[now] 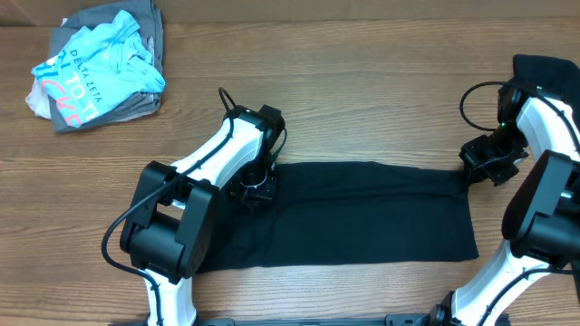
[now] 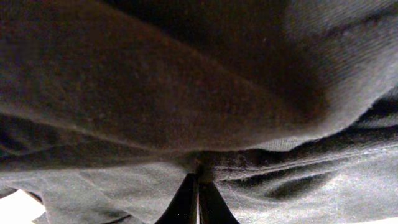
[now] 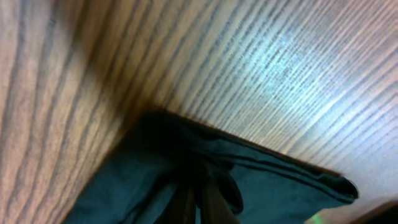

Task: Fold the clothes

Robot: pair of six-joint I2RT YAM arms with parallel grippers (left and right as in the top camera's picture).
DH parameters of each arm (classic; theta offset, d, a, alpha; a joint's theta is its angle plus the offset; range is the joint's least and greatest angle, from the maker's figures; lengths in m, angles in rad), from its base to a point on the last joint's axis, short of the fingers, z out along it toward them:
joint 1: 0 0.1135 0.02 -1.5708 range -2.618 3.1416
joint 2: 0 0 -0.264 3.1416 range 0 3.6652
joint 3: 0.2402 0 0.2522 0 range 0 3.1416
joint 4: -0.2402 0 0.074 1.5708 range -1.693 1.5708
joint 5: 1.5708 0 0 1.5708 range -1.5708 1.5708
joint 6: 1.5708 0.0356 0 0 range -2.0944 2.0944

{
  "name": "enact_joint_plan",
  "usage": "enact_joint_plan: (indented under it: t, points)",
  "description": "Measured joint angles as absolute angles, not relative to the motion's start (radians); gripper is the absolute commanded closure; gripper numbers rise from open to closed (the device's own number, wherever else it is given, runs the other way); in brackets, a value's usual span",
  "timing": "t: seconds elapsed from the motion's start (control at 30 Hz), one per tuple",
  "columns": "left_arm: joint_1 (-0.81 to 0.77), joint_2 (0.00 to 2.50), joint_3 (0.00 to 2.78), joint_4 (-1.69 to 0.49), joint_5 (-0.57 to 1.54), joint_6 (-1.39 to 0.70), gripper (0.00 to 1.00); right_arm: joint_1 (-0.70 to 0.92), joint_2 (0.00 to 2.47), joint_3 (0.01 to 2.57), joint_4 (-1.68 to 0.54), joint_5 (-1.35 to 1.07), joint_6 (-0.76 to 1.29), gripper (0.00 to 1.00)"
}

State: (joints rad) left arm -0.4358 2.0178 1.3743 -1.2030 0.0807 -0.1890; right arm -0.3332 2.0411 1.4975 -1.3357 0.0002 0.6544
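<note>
The black T-shirt point(image 1: 362, 213) lies on the wooden table folded into a long flat band. My left gripper point(image 1: 252, 192) is at the band's upper left corner, shut on the black fabric point(image 2: 199, 124), which fills the left wrist view. My right gripper point(image 1: 478, 172) is at the band's upper right corner, shut on the shirt's edge point(image 3: 249, 180), which bunches round the fingers point(image 3: 198, 205). No white tag shows.
A pile of other clothes point(image 1: 100, 63), grey and light blue with pink lettering, lies at the far left corner. A dark garment point(image 1: 544, 72) sits at the far right edge, behind my right arm. Bare wood table point(image 1: 362, 100) lies behind the shirt.
</note>
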Motion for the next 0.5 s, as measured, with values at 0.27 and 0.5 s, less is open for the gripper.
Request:
enact_joint_plan:
  t: [0.27, 0.5]
  points:
    - [-0.436, 2.018, 1.383, -1.271, 0.081, -0.190, 0.96, -0.333, 2.029, 1.517, -1.397, 0.000, 0.654, 0.96]
    - [-0.436, 1.975, 1.413, -1.336, 0.080, -0.212, 0.96, -0.333, 1.945, 1.518, -1.465, 0.015, 0.662, 0.96]
